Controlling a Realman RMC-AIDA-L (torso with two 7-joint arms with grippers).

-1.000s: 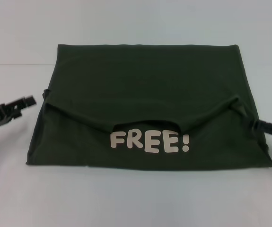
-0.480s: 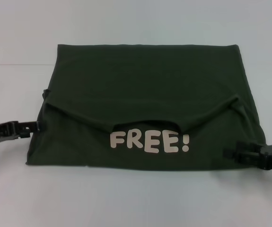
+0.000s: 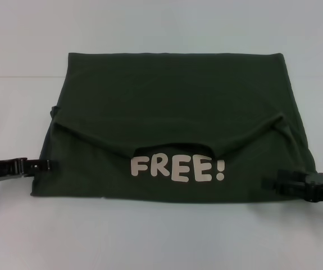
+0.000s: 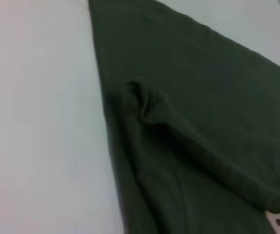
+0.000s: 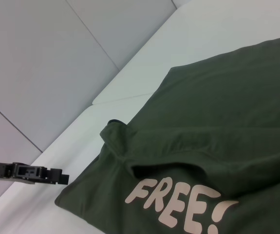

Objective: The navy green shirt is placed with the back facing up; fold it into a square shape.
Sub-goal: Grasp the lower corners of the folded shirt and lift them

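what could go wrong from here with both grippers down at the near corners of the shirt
1. The shirt is already doubled over, with a folded flap above the FREE! print. A grasp by the left gripper at the edge might catch only one layer, undoing the fold.
2. The right gripper sits over the fabric while the left is just at the edge, so a lift could go uneven and skew the square.

Navy green shirt (image 3: 172, 112): dark olive, solid, no weave pattern visible. Print "FREE!" (image 3: 178, 169) in off-white/pale pink block letters, 1 line, near the front edge. Surface (image 3: 161, 236): plain white, no pattern. Left tool (image 3: 46, 165) and right tool (image 3: 268, 183): both black. Wall panels (image 5: 57, 58) behind: pale grey with thin darker seams.
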